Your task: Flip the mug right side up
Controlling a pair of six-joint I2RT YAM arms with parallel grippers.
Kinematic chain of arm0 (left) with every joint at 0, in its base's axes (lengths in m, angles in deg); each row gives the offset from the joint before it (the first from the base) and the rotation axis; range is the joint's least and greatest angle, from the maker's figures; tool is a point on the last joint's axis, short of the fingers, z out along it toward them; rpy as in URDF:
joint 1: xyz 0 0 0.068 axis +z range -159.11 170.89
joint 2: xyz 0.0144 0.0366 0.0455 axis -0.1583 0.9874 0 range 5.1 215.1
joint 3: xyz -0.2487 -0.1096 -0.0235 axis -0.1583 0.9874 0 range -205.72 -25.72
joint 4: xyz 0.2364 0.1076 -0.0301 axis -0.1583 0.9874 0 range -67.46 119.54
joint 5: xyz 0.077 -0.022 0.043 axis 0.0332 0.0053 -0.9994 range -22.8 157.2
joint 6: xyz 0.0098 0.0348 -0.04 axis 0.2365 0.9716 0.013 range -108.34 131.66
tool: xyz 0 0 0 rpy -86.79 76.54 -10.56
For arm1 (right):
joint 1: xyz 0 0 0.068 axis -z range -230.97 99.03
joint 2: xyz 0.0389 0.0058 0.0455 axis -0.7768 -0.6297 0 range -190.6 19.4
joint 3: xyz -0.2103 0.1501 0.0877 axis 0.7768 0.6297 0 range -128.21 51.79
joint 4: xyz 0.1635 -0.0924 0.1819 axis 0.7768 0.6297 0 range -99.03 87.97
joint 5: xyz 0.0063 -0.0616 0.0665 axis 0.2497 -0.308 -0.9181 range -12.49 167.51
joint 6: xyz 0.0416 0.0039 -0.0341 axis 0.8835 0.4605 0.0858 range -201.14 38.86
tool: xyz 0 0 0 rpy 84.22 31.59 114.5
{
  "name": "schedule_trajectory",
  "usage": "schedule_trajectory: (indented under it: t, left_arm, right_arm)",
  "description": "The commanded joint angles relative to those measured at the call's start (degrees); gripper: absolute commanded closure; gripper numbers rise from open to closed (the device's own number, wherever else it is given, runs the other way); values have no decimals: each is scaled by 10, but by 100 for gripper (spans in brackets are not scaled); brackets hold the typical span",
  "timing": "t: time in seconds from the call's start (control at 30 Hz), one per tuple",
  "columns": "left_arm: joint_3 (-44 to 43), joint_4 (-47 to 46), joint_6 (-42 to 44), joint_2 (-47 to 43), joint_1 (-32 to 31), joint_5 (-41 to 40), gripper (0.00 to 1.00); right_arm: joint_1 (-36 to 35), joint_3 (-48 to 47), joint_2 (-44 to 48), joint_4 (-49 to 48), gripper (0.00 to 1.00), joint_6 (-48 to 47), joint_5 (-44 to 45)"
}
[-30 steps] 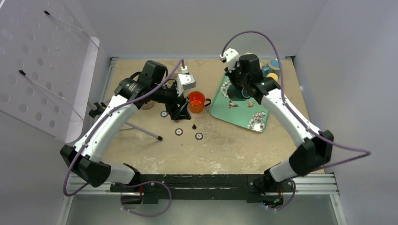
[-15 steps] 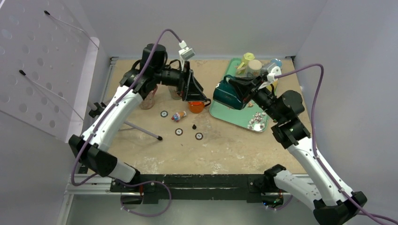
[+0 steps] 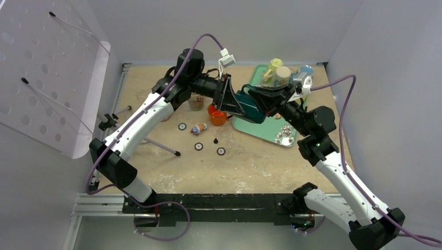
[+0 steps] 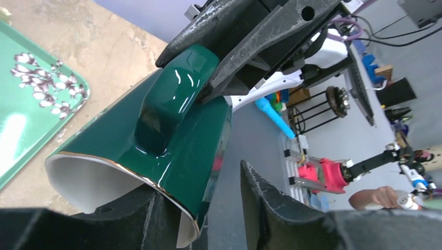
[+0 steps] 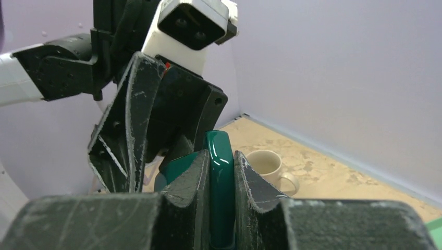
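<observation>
While right pincer (image 5: pixel 222 166) clenches the one green mug (image 4: pixel 172 140) by handle | left pincer (image 4: pixel 200 182) unclenched astride rim

A green floral tray (image 3: pixel 259 129) is shown on the sandy table (image 3: pixel 250 172), with containers (image 3: pixel 283 73) grouped at its far end. An orange cup (image 3: pixel 217 115) is set just beside its left edge. A small bottle (image 3: pixel 198 128) and round markers (image 3: pixel 198 146) are seen nearby.

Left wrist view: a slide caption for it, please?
Green mug, handle pinched in the right jaws, rim straddled by the open left jaws.
</observation>
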Motion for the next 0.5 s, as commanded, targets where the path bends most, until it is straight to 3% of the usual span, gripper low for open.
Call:
schedule_trajectory:
  t: [0.0,0.03,0.1,0.2,0.23,0.27,0.3,0.33,0.47]
  left_arm:
    - [-1,-37,-18,-1,-4,22,61]
    - [1,-35,-18,1,-4,22,70]
    - [-1,-15,-18,9,-4,26,99]
    - [-17,58,43,16,-5,8,100]
    - [-29,106,86,14,-4,-28,100]
    - [-44,158,136,13,-4,-71,100]
    - [-56,223,189,10,-4,-119,100]
    - [-62,262,236,5,-4,-170,100]
    - [-20,337,404,-31,-5,-357,100]
  right_arm:
    - [-2,-6,-5,-104,100,25,-2]
    - [-2,-3,-7,-109,100,28,-1]
    - [-2,-1,-10,-116,100,30,1]
    - [-2,-18,-20,-71,100,15,22]
    - [-2,-31,-27,-30,84,2,38]
    - [-2,-51,-35,21,50,-15,61]
    - [-2,-70,-43,74,9,-32,93]
    - [-2,-83,-49,115,3,-49,113]
    - [-2,-69,-39,180,2,-65,194]
